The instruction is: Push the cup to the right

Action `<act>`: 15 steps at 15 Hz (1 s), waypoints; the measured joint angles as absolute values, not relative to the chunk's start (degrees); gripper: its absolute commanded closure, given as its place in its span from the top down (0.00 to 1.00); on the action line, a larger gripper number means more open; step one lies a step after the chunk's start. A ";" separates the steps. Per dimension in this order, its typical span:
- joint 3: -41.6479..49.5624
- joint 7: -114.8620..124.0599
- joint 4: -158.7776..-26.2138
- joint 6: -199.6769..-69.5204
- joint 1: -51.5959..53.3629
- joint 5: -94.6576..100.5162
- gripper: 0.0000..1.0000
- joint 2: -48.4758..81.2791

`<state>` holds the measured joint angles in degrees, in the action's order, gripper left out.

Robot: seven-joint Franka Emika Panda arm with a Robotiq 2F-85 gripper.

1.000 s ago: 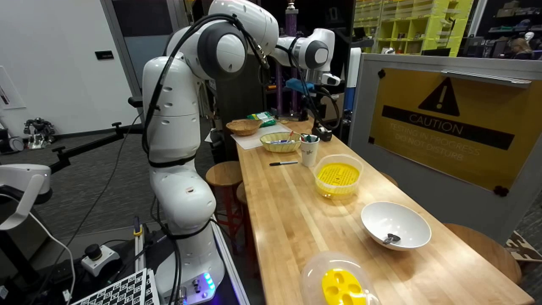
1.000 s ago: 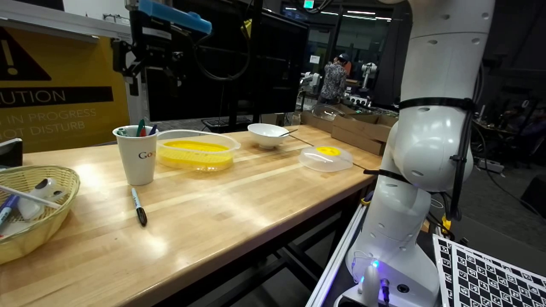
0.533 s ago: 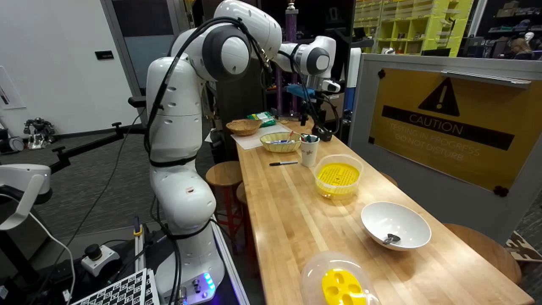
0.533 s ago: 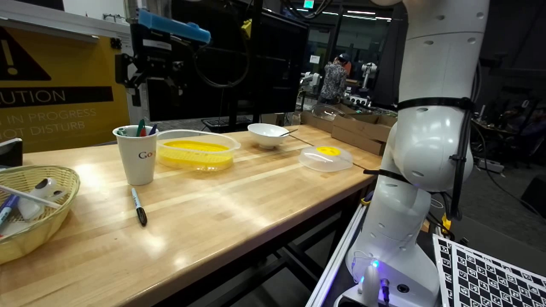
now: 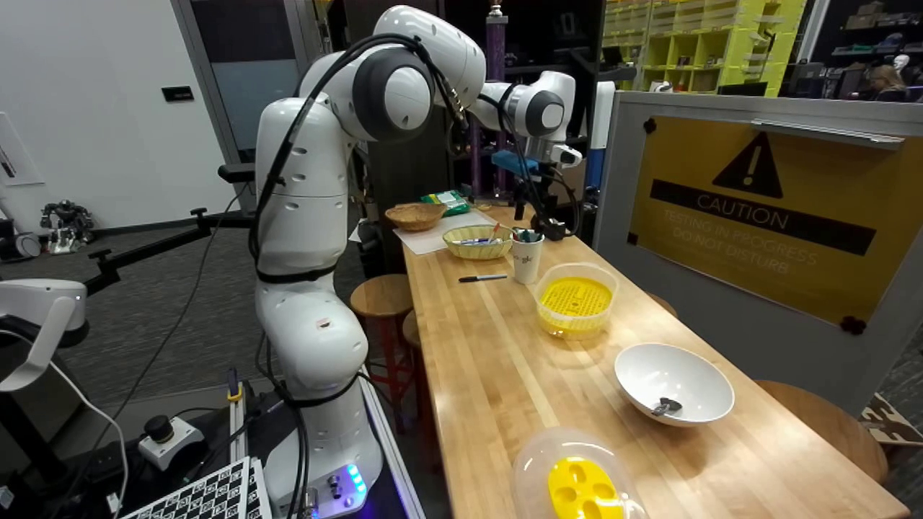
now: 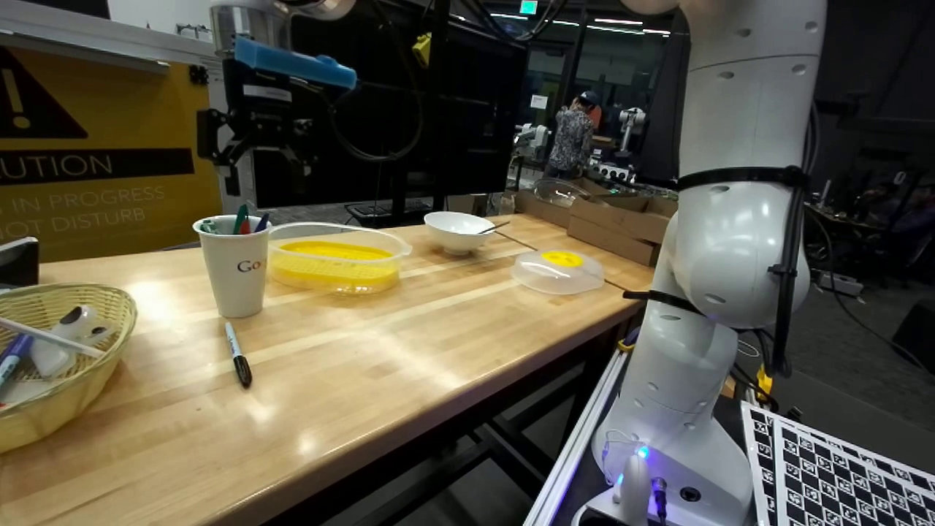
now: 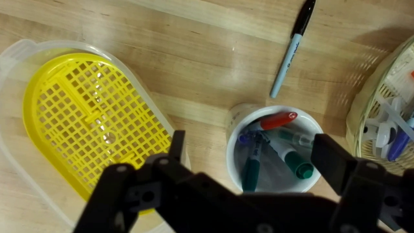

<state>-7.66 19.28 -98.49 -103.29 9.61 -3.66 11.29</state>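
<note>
Currently the gripper (image 6: 266,177) hangs over the table (image 6: 350,380), its jaws spread wide, tips above the rim of the white cup (image 6: 237,285) and apart from it. Cup stands upright between the clear tub (image 7: 19,53) and the pale woven basket (image 6: 80,400); from the wrist it shows in the space between the jaws (dark, soft-edged this close to the lens). Lettering on its side: "Go" reads plainly in an exterior view, the rest runs round the curve. Inside, several markers lean at different angles, among them a red-capped marker (image 7: 278,120) and a green-capped marker (image 7: 251,174).

Black-capped marker (image 7: 286,64) lies flat near the cup, barrel grey-blue. Tub is just beside the cup (a strip of wood grain shows between the two in the wrist view) and holds a yellow grid tray (image 7: 30,123). Pale woven basket holds more pens and white plastic pieces, too jumbled to sort.

On the tub's far side from the cup, both exterior views show a white bowl (image 5: 656,366), metal utensil (image 5: 667,406) resting in it, and a translucent dish (image 5: 535,461) with a yellow dimpled piece (image 5: 583,489) at its top. Past the pale woven basket, in an exterior view, a brown basket (image 5: 414,218) and a green packet (image 5: 451,202) sit by a white sheet (image 5: 427,242) (on it or only at its edge, I cannot tell).
</note>
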 measured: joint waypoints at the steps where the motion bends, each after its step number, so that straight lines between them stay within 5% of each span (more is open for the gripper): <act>1: -7.66 19.29 -98.54 -103.47 9.61 -3.69 1.00 11.52; 15: -7.63 19.30 -98.98 -105.64 9.61 -4.32 1.00 14.26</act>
<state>-7.63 19.30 -98.98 -105.64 9.61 -4.32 14.26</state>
